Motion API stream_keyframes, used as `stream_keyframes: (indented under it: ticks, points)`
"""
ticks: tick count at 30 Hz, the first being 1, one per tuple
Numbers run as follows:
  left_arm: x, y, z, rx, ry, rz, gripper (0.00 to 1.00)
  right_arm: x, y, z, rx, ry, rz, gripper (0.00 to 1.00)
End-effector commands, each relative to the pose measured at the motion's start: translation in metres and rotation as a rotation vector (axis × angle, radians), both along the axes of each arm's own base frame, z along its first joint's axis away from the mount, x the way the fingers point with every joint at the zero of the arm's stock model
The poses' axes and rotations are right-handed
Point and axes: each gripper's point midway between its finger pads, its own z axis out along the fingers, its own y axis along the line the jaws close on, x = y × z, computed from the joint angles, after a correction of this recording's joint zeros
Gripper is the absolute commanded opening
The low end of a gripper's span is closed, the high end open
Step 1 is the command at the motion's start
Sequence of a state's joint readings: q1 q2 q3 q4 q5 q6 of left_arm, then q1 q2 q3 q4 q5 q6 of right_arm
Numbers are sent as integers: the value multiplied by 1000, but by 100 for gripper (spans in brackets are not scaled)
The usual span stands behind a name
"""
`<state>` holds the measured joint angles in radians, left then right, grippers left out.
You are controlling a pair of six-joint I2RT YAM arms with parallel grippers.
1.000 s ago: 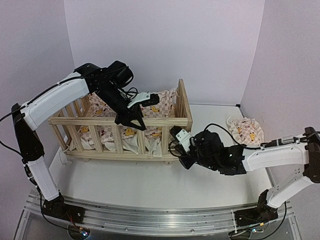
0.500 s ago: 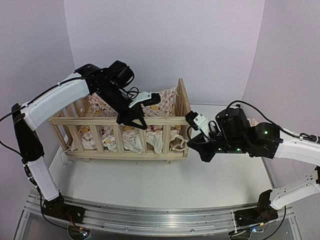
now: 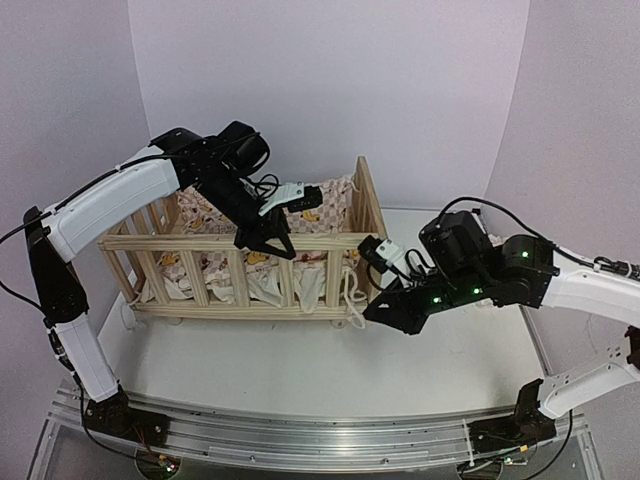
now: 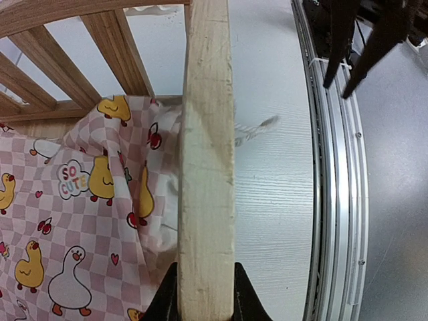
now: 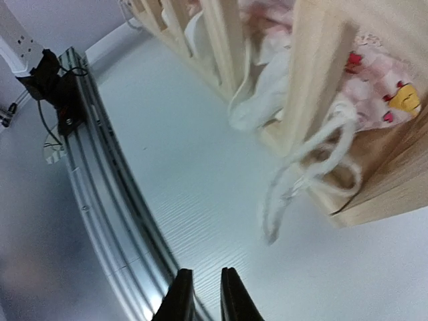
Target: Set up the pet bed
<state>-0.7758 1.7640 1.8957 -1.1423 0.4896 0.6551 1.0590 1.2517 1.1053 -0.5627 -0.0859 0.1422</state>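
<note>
Pet bed (image 3: 160, 241) stands at the worktop's (image 3: 300, 370) far-left side, with the duck-print cushion (image 4: 73, 221) inside. Left gripper (image 3: 265, 240) is clamped on the front top rail (image 4: 207, 134), apparently steadying the frame. Right gripper (image 5: 200, 294) has its jaws slightly parted and empty, and hovers near the dangling tie cord (image 5: 304, 167). Judged step: securing the cushion. The next move calls for a precise pinch on that cord.

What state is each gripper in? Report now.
Left gripper: closed on the top rail of the light-wood slatted pet bed.
Right gripper: slightly open, holding nothing.
</note>
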Motion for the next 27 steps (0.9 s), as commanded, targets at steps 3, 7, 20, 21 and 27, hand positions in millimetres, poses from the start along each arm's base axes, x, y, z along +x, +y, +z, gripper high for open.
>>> stream_keyframes:
  ticks: [3,7,20,21,27]
  points:
    - [45,3,-10,23,-78,131,0,-23,-9,-2,0,78,46,34]
    - [33,6,-11,20,-87,59,0,8,-45,7,-1,-48,-123,30]
    - [-66,62,-17,69,-107,-463,0,42,-61,7,70,-179,-201,25]
    - [-72,67,-18,72,-108,-488,0,43,-57,7,91,-184,-192,25]
    - [-79,100,-36,163,-267,-607,0,45,-15,9,271,-203,-80,22]
